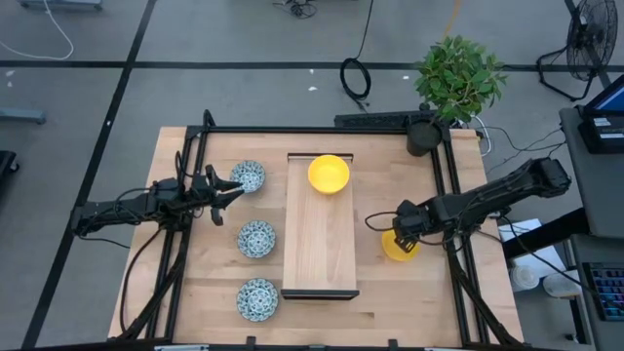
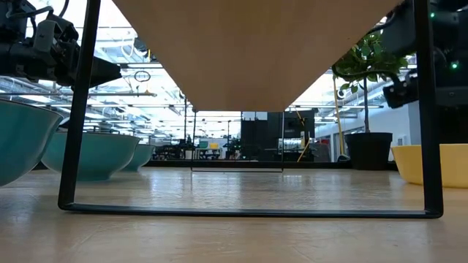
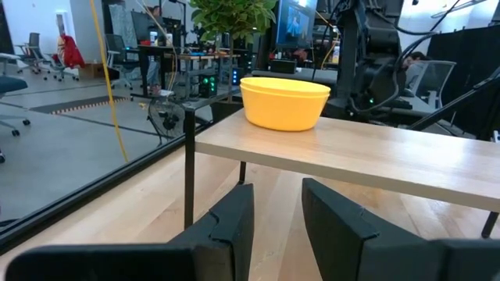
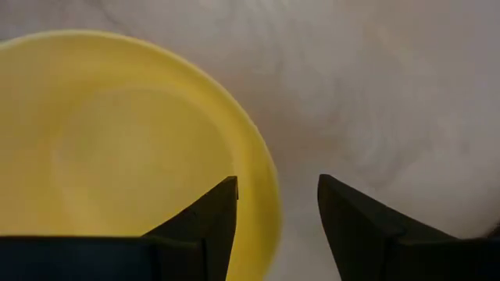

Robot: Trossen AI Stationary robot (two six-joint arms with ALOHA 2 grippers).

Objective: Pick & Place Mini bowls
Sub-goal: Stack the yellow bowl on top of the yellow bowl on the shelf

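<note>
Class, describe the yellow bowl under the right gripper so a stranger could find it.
Start at the long wooden tray mid-table and look to its right. There a yellow bowl sits on the table under the right gripper. The other yellow bowl sits on the tray.

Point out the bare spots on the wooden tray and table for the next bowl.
The wooden tray is bare from the yellow bowl at its far end to its near end. The table near the right hand is taken by the other yellow bowl. Crowded: three patterned bowls left of the tray.
</note>
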